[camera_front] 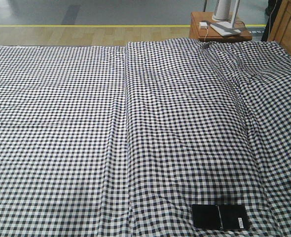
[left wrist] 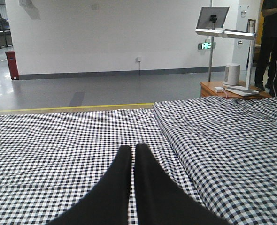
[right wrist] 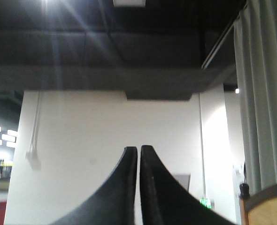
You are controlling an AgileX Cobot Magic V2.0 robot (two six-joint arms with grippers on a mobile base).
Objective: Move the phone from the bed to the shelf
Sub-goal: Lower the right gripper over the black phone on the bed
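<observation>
Left gripper: my two black fingers lay together, only a hairline of light between them toward the base, nothing held. They pointed low and level across the bed, whose black-and-white check cloth ran beneath the tips and well ahead of them to a yellow floor line. Just right of the tips a raised fold in the cloth ran away from me. Farther ahead and to the right of those fingers stood a small reddish-brown side table at the bed's far corner, carrying a white cylinder and a white lamp; a person in dark clothes stood beyond it. Right gripper: fingers together as well, a thin slit between them, gripping nothing. They aimed upward at a white wall and a dark ceiling, with a grey curtain to their right and a curved pale-wood edge low on that side. The phone showed in neither wrist view. The front view had it lying flat on the bed, near the closest edge of the frame, right of the long fold, white sticker at its right end. My fingers did not appear in that view, so I could not place the phone relative to them.
</observation>
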